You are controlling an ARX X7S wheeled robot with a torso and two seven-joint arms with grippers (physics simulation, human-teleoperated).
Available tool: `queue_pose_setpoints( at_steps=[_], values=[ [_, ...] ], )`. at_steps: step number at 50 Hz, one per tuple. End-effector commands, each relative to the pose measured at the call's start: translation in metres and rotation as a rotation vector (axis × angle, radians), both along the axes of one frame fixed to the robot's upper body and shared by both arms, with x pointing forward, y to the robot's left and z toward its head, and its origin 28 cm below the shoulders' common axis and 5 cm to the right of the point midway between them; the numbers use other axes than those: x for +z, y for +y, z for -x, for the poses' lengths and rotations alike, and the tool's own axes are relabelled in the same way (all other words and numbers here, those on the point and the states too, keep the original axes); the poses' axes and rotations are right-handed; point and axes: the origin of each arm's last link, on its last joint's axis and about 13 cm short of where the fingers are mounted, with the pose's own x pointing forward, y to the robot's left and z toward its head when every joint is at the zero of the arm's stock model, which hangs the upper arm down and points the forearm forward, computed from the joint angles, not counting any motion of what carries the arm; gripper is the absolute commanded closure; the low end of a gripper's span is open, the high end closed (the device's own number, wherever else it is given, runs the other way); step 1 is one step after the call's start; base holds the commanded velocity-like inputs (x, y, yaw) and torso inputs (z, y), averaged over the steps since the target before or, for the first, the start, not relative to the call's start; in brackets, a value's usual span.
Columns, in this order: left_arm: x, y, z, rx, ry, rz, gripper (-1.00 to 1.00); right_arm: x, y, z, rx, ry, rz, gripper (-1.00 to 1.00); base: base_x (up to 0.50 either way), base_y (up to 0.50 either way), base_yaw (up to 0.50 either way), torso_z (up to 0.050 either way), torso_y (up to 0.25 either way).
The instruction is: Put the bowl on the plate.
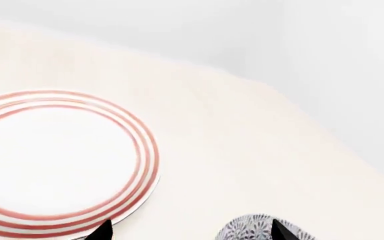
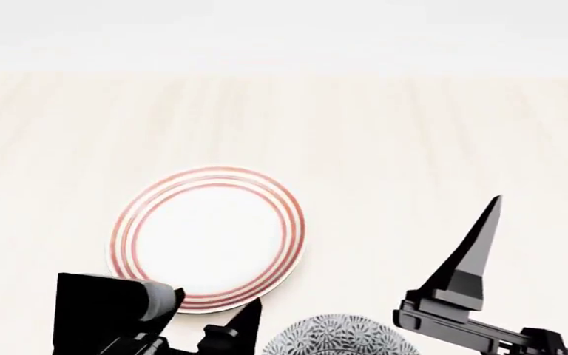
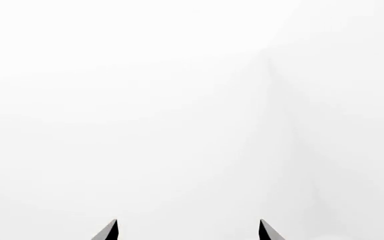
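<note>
The plate point(image 2: 208, 238), white with red rings at its rim, lies flat and bare on the pale table. The bowl point(image 2: 339, 336), patterned in dark grey-blue, stands just near and right of it, cut off by the head view's lower edge. My left gripper point(image 1: 192, 231) is open above the gap between them: one fingertip shows over the plate point(image 1: 58, 160) rim, the other over the bowl point(image 1: 252, 229). One of its fingers point(image 2: 242, 325) shows beside the bowl. My right gripper point(image 3: 188, 231) is open and empty, facing blank white. Its raised finger point(image 2: 472, 251) points up to the right of the bowl.
The pale wooden tabletop point(image 2: 413, 133) stretches far back to a white wall point(image 2: 284, 29). In the left wrist view the table's edge point(image 1: 325, 130) runs diagonally past the bowl's side, with white wall beyond.
</note>
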Motion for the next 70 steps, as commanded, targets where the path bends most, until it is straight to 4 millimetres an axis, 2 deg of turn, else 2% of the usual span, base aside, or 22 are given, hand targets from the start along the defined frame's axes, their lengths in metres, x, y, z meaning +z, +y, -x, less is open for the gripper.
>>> queue_pose_setpoints(
  at_steps=[1, 18, 70],
  values=[
    [0.006, -0.004, -0.003, -0.033, 0.038, 0.041, -1.00, -0.003, 0.000, -0.001, -0.002, 0.014, 0.010, -1.00, 0.00, 0.00, 0.00, 0.000, 0.000],
    [-0.001, -0.006, -0.003, -0.035, 0.229, 0.125, -1.00, -0.006, -0.001, -0.002, -0.006, 0.027, 0.013, -1.00, 0.00, 0.00, 0.00, 0.000, 0.000],
    [-0.021, -0.010, 0.001, -0.089, 0.313, 0.077, -1.00, -0.012, 0.001, -0.002, 0.001, 0.049, 0.019, -1.00, 0.00, 0.00, 0.00, 0.000, 0.000]
  ],
)
